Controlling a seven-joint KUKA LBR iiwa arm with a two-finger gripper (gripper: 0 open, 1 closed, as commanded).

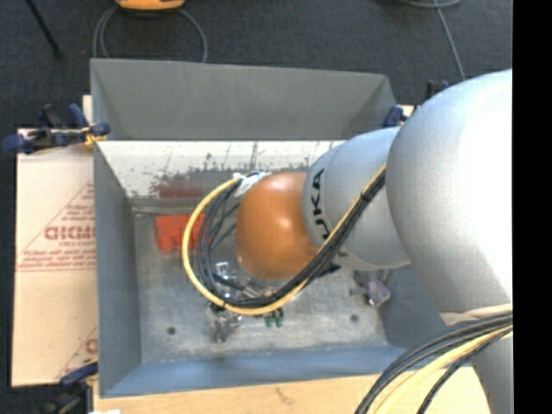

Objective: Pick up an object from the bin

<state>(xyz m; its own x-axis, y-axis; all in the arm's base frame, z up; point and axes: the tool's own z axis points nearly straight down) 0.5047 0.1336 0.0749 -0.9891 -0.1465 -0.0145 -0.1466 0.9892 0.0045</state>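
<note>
My gripper (pixel 226 323) reaches down to the bin floor near the front, left of the middle, mostly hidden under the wrist's orange cover and cables. A small green thing (pixel 274 319) lies on the floor just to its right. A flat red-orange block (pixel 175 231) lies at the left of the bin, further back, partly behind the cables. Nothing can be made out in the gripper.
A small purple-grey thing (pixel 375 293) lies at the right of the bin floor, under the arm. The arm comes in from the right and covers the middle and right of the bin. The bin's walls slope in on all sides.
</note>
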